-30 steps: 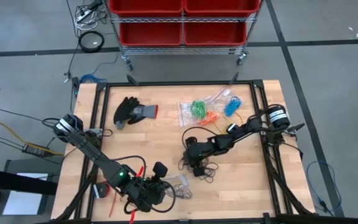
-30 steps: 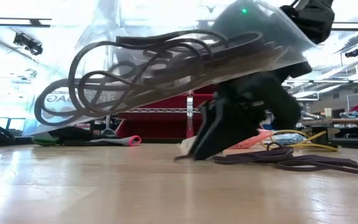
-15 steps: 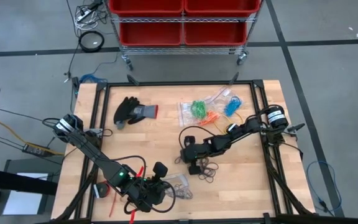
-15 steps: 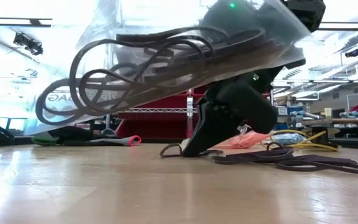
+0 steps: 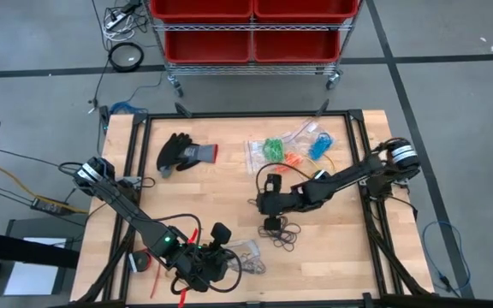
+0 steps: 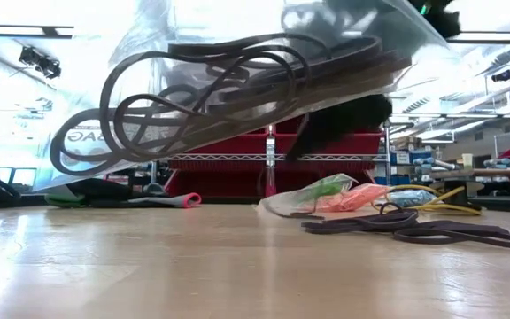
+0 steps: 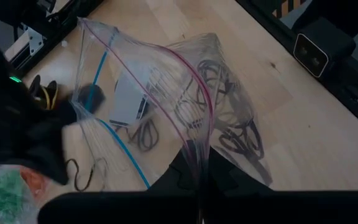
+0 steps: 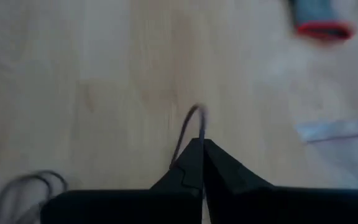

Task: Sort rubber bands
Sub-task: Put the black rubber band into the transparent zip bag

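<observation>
Pinching a black rubber band [image 8: 191, 127], the right pincer [image 8: 202, 149] holds the loop standing lengthwise from its tips

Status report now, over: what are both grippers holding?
Right gripper shut on a black rubber band, lifted off the table. Left gripper shut on clear bag of black bands. Nothing in the way.

Wood desk, plastic bags
Desk [image 5: 221, 184] pale smooth wood, slight sheen; zip bag [image 7: 166, 93] clear glossy plastic; black bands [image 6: 414, 232] matt rubber.
</observation>
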Available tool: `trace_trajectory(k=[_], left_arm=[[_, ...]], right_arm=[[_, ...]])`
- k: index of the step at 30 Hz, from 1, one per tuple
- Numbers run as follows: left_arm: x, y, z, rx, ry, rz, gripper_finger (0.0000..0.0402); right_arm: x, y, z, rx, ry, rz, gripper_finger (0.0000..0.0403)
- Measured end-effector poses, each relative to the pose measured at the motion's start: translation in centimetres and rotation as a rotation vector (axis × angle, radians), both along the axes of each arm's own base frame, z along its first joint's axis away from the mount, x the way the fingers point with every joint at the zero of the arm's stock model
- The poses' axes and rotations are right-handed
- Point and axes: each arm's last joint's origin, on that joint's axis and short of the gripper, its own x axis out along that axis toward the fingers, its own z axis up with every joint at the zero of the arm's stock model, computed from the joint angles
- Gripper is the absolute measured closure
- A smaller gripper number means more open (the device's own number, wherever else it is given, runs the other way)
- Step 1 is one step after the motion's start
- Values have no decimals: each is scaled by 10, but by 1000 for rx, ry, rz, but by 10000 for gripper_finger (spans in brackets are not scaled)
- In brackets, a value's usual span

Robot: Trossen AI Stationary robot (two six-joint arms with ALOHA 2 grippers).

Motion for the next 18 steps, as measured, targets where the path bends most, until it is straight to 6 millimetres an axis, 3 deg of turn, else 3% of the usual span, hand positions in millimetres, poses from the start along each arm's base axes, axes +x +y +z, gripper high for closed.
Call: trace_trajectory(k=[10,18], left_arm=[[0,0,0,-1,-1,0,400],[1,-1,1,-14,-17,0,399]], right_arm=[[-18,28,75,4,-356,51,402],[-26,47,114,-6,-613,160,403]])
